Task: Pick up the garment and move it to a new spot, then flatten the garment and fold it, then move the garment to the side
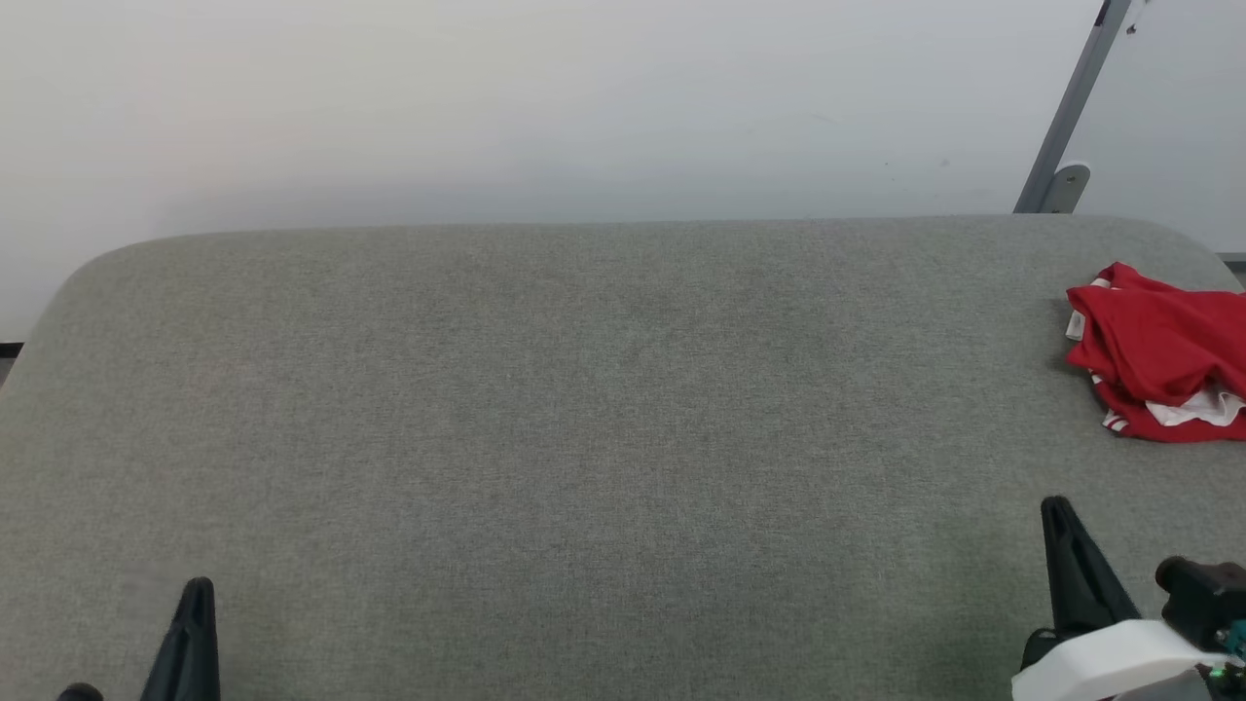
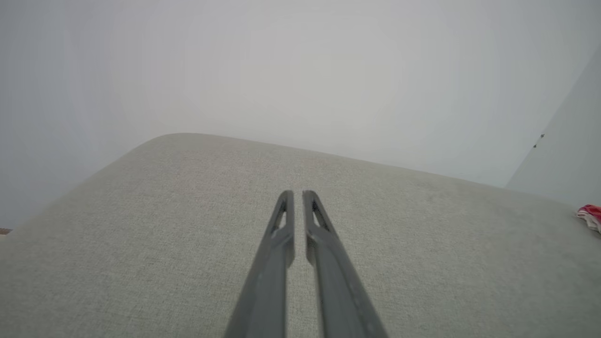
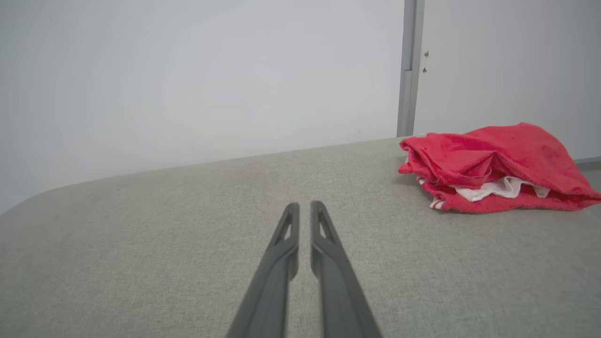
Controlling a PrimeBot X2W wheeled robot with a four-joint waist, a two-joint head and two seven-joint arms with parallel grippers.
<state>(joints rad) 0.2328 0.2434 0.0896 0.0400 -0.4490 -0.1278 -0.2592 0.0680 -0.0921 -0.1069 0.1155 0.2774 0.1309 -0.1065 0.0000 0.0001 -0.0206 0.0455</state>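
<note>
Nearest, the left gripper [image 2: 296,193] and the right gripper [image 3: 304,205] hang over the table's near edge, each with its fingers drawn almost together on nothing, with a thin slit between. Grey woven fabric covers the table [image 1: 584,389], whose far corners are rounded. A crumpled red jersey [image 1: 1158,346] lies at the table's far right edge. Behind the table are a plain white wall [image 1: 487,97] and a grey metal post [image 1: 1071,107]

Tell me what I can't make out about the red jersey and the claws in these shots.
Garment: head view, right part cut off by the picture's right edge.
Its front: right wrist view, buried in its own bunched folds.
Garment, left wrist view: a sliver at the right edge, too small to read.
Left claw: head view, base cut off by the bottom edge.
</note>
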